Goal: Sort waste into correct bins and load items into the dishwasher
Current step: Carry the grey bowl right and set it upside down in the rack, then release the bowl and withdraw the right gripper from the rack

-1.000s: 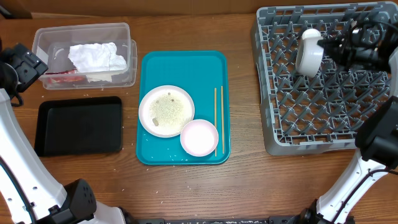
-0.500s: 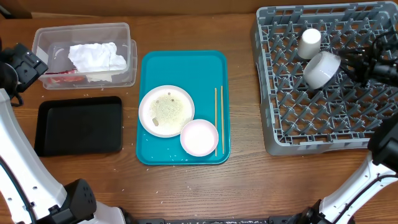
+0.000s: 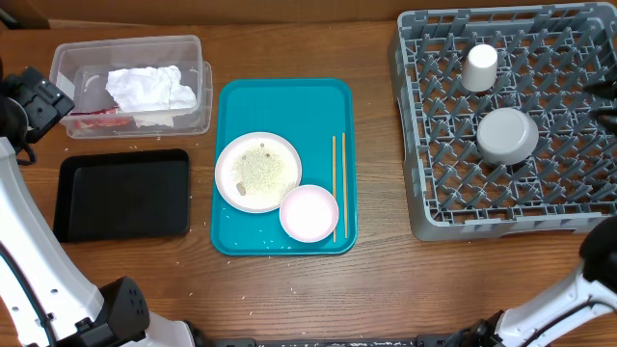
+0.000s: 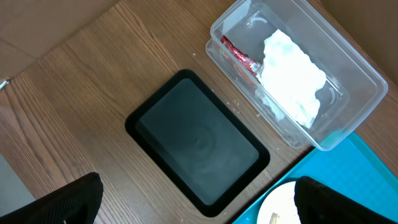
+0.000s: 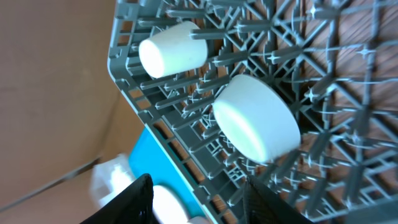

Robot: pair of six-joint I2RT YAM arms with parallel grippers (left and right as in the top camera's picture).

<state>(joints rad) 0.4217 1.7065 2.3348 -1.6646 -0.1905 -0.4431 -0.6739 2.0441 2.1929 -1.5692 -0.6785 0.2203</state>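
With the napkin [image 3: 149, 89] lying in the clear tub [image 3: 125, 46] and the grey bowl [image 5: 255, 124] and cup [image 5: 173, 50] in the rack [image 3: 482, 220] just ahead of the right claw [image 5: 196, 202], whose fingers are spread and empty, the plate [image 3: 228, 169] with rice and the small bowl [image 3: 308, 212] are left on the teal tray [image 3: 289, 101] beyond the rack's rim, across free table [image 3: 381, 145].

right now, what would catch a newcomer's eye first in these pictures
The bright teal tray in the middle of the table stands out first, carrying a white plate flecked with rice, a small white bowl and chopsticks. To the right, the big grey dish rack holds an upside-down pale grey bowl and a white cup. At upper left, a clear tub holds a crumpled napkin.
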